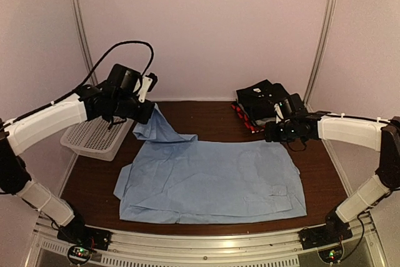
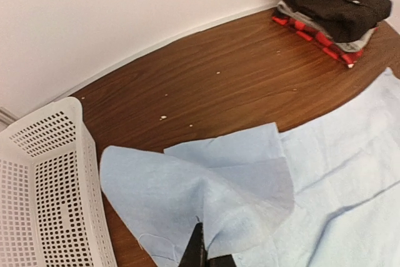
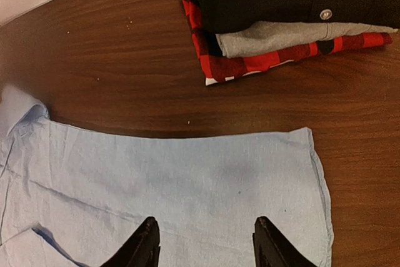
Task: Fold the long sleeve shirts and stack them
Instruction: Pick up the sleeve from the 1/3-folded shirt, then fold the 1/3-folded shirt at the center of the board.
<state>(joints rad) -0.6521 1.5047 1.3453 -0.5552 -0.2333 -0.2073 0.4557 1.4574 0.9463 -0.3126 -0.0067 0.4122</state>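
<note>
The light blue shirt (image 1: 219,182) lies spread flat across the table. My left gripper (image 1: 145,112) is shut on its sleeve (image 1: 164,130) and holds that end lifted at the back left; in the left wrist view the cloth (image 2: 206,198) drapes from the shut fingers (image 2: 199,251). My right gripper (image 1: 270,132) is open and empty, hovering over the shirt's far right edge (image 3: 206,179). A stack of folded shirts, black on top (image 1: 262,99), then grey (image 3: 275,37) and red plaid (image 3: 250,64), sits at the back right.
A white mesh basket (image 1: 97,139) stands at the left edge of the table, close to my left gripper; it also shows in the left wrist view (image 2: 44,186). White walls close in the back and sides. Bare brown tabletop (image 1: 206,117) shows behind the shirt.
</note>
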